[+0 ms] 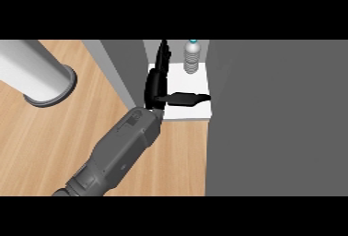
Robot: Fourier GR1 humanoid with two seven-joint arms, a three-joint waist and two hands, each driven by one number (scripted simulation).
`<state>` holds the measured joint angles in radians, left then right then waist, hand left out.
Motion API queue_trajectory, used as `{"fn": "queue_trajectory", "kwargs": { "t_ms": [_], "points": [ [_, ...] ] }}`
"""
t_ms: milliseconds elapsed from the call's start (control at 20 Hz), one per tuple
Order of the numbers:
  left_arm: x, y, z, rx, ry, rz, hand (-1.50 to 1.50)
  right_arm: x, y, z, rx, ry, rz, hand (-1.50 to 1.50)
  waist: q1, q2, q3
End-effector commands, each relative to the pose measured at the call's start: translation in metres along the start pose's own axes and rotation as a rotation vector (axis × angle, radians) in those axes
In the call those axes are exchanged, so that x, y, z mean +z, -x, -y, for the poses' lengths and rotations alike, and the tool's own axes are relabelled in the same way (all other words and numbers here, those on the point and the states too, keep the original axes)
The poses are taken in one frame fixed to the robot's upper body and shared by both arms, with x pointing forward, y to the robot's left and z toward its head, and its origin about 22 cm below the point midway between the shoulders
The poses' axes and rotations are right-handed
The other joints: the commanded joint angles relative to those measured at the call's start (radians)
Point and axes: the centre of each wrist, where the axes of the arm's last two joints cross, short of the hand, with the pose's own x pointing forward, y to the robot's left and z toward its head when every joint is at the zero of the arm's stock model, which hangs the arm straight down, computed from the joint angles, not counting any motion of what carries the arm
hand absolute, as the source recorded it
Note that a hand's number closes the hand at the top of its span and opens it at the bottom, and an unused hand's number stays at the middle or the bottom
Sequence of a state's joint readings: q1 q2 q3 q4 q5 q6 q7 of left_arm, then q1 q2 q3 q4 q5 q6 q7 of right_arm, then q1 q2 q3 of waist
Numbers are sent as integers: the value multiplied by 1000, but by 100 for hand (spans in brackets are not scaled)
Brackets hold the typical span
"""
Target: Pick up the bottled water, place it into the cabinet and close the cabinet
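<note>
Standing upright at the back of the cabinet (178,114) shelf, the water bottle (192,56) is already in, just beyond the left hand (163,87). That hand is open, fingers straight, thumb out, holding nothing, so the door is probably next.

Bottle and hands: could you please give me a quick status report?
One hand open, reaching into the cabinet; which hand, cannot tell. Bottle upright at the shelf's back, untouched. Cabinet open; grey cylinder off left, clear.

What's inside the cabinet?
A water bottle stands upright at the back of the cabinet. The hand reaches in too, hiding part of the white shelf floor.
</note>
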<state>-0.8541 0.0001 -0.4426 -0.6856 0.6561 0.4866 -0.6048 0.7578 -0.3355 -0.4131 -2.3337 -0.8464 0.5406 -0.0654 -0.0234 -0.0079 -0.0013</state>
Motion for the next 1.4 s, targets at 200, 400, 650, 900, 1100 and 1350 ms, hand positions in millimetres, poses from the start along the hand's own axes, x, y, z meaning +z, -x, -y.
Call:
{"fn": "queue_trajectory", "kwargs": {
  "t_ms": [200,400,650,900,1100,1350],
  "points": [
    [74,-6,8,110,33,-28,-150,2,-22,-19,61,2,10,-150,37,-6,1],
    [113,-7,5,149,29,-19,-150,-7,-25,-26,92,-6,20,-150,37,0,0],
    [155,-16,2,192,115,-51,150,-16,-21,-27,93,-34,15,150,33,4,0],
    [169,-31,-32,188,156,-43,150,-15,-31,-33,105,-164,-31,150,21,3,0],
    [196,-40,-63,157,142,-48,150,-21,-28,-36,87,-228,-58,150,28,4,0],
    [208,-59,-95,112,134,-59,150,-17,-27,-35,93,-378,-148,150,25,-2,0]
  ]
}}
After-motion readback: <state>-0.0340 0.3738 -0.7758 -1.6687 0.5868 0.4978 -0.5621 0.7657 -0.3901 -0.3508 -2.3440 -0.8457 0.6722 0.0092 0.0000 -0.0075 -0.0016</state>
